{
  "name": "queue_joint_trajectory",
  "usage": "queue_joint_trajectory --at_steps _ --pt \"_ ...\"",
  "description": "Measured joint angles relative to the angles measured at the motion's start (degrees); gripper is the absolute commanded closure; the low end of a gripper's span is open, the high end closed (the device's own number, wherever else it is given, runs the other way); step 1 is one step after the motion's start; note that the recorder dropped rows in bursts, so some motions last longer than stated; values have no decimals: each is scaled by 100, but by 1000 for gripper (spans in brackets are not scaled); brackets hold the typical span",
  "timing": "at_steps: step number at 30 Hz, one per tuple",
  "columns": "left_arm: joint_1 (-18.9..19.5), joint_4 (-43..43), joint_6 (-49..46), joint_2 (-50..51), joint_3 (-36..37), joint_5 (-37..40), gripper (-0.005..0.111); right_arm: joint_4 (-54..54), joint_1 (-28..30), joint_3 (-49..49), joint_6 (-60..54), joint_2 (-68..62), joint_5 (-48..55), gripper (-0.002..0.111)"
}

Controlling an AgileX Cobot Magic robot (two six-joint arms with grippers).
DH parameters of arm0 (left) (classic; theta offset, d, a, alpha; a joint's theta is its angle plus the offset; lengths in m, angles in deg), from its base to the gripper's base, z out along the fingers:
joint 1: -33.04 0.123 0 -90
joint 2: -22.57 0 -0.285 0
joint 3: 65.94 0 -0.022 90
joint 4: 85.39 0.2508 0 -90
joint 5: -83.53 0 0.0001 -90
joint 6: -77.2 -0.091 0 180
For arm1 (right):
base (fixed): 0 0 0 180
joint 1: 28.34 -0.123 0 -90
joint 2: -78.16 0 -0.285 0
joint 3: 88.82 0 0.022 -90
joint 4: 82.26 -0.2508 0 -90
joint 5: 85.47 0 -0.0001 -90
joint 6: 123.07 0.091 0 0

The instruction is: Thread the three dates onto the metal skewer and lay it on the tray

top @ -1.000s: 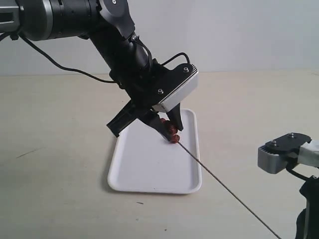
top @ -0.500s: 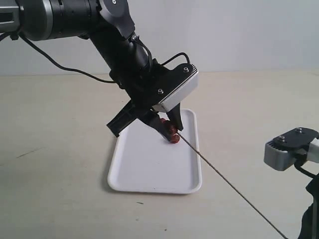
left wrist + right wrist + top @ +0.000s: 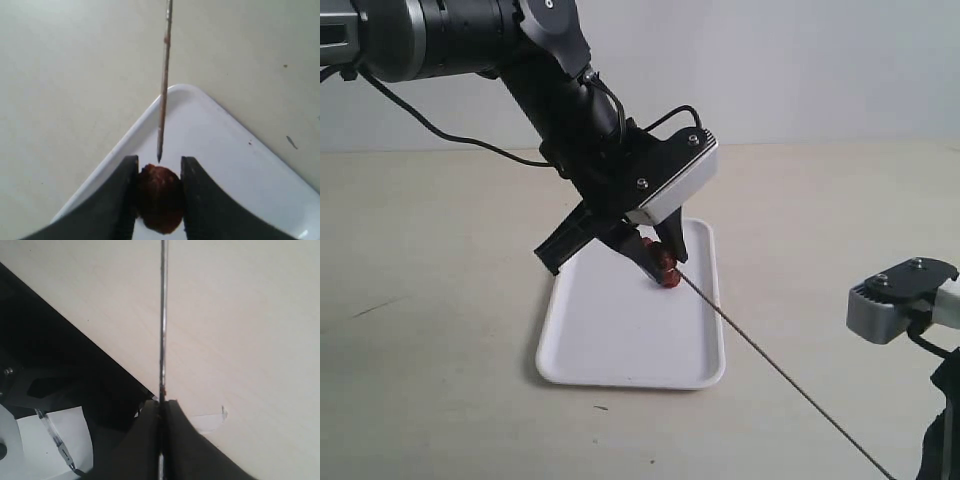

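Observation:
In the left wrist view my left gripper (image 3: 160,164) is shut on a wrinkled reddish-brown date (image 3: 160,200) above a corner of the white tray (image 3: 240,165). The metal skewer (image 3: 164,85) points at that date, its tip right at the fruit's top. In the exterior view the left gripper (image 3: 663,268) hangs over the tray (image 3: 610,340) with a small reddish date at its fingertips. From there the skewer (image 3: 780,378) slants down to the lower right. My right gripper (image 3: 161,407) is shut on the skewer (image 3: 162,315).
The right arm's grey wrist housing (image 3: 903,300) sits at the exterior view's lower right edge. The left arm (image 3: 560,90) and its cable (image 3: 440,135) reach in from the upper left. A pale tabletop (image 3: 430,300) surrounds the tray.
The right arm has shifted slightly up, swinging the skewer's far end with it. The left gripper and its date have stayed put.

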Motion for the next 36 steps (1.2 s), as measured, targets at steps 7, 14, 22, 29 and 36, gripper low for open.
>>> queue_joint_trajectory --at_steps 7,14,22,29,36 --pt "0 -135 0 0 0 -10 77 0 0 0 0 -187 0 108" --pt "0 -158 0 0 0 -10 77 0 0 21 0 -225 0 108" --pt "0 -203 0 0 0 -10 77 0 0 30 0 -225 0 108" --pt "0 -236 0 0 0 -10 77 0 0 30 0 -225 0 108" --pt "0 -246 0 0 0 -10 77 144 0 30 85 -225 0 108"
